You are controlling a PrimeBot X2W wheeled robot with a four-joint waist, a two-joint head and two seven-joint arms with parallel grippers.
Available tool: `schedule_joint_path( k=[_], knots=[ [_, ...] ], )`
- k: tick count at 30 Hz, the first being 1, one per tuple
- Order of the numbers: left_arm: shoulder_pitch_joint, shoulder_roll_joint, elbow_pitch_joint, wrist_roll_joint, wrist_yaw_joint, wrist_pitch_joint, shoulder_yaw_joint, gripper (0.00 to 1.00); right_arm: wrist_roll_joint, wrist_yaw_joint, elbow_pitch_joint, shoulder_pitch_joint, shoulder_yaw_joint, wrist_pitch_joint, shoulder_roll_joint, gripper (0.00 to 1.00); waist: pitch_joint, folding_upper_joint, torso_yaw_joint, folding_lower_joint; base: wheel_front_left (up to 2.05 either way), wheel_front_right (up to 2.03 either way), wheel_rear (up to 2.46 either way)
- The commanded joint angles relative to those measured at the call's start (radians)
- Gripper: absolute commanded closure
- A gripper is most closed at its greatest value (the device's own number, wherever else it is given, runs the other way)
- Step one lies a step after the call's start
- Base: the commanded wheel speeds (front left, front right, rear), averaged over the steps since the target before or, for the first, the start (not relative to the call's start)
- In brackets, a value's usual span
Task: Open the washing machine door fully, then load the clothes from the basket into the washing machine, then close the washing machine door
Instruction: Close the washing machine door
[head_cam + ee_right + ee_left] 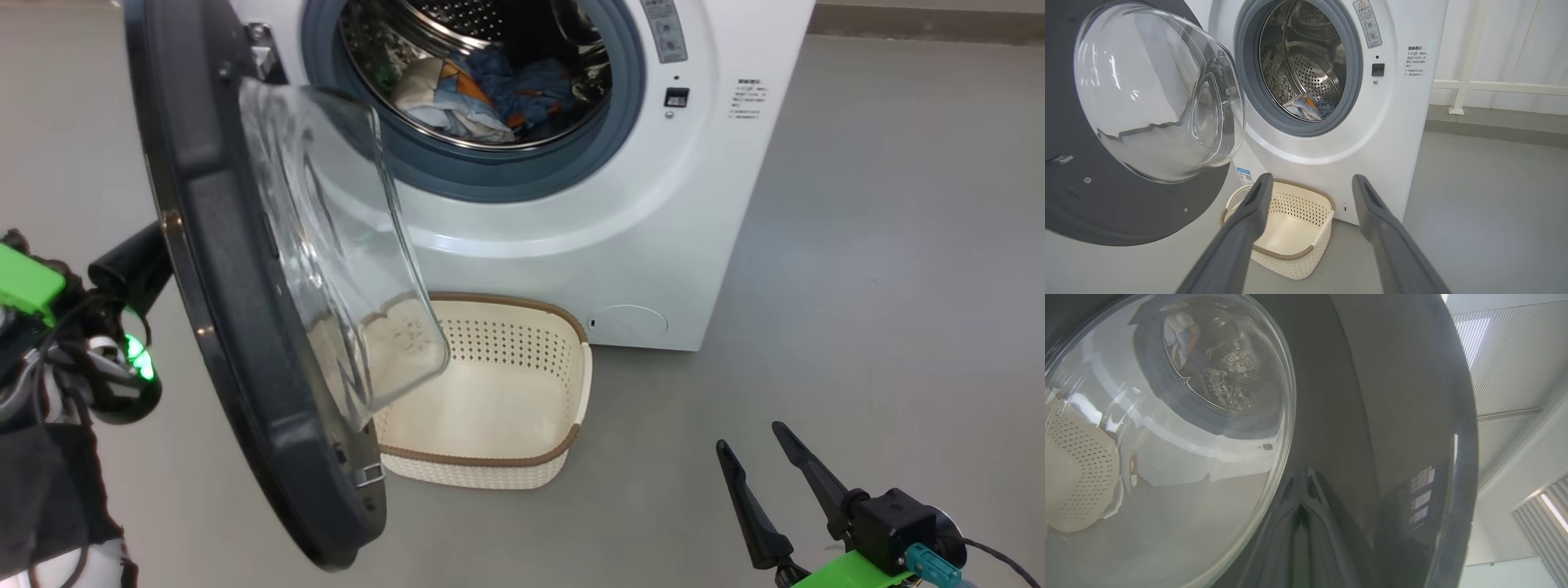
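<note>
Left jaws clenched, seemingly against the door (208,212); right jaws released, empty.

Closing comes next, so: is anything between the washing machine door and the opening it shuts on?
Nothing visible does. The clothes lie inside the drum, behind the gasket, and the basket sits on the floor, apparently below the sweep of the washing machine door.

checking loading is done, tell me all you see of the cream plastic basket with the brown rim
The cream-white plastic basket is a rounded rectangle with perforated walls and a brown woven-look rim. It stands upright and empty on the grey floor, just before the white front-loading washing machine. Nothing grips it; in the head view the open door's glass bowl covers its left end.
</note>
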Motion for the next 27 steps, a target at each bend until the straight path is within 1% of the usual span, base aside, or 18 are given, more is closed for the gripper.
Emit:
schedule_joint_path(
  k=[1,6,12,16,21,27],
  knots=[
    [-0.036,0.016,-0.027,-0.015,-0.017,-0.013,-0.007,1.0,0.005,0.002,-0.024,-0.036,0.017,-0.005,0.0,0.0,0.008,0.0,-0.018,0.0,0.0,0.0,0.0],
    [-0.066,0.012,0.009,-0.046,-0.042,-0.1,-0.052,1.0,0.005,0.002,-0.024,-0.049,0.019,-0.005,0.002,0.0,0.017,0.0,-0.049,0.0,0.0,0.0,0.0],
    [-0.102,0.011,0.078,-0.116,-0.076,-0.194,-0.151,1.0,0.006,0.002,-0.021,-0.052,0.021,-0.005,0.006,0.0,0.016,0.0,-0.079,0.0,0.0,0.0,0.0],
    [-0.124,0.011,0.114,-0.154,-0.088,-0.238,-0.211,1.0,0.007,0.002,-0.02,-0.056,0.023,-0.005,0.007,0.0,0.02,0.0,-0.094,0.0,0.0,0.0,0.0],
    [-0.151,0.011,0.155,-0.173,-0.109,-0.3,-0.275,1.0,0.008,0.002,-0.019,-0.065,0.025,-0.005,0.008,0.0,0.024,0.0,-0.111,0.0,0.0,0.0,0.0],
    [-0.197,0.011,0.235,-0.197,-0.139,-0.4,-0.334,1.0,0.009,0.002,-0.015,-0.073,0.034,-0.005,0.009,0.0,0.023,0.0,-0.13,0.0,0.0,0.0,0.0]
  ],
)
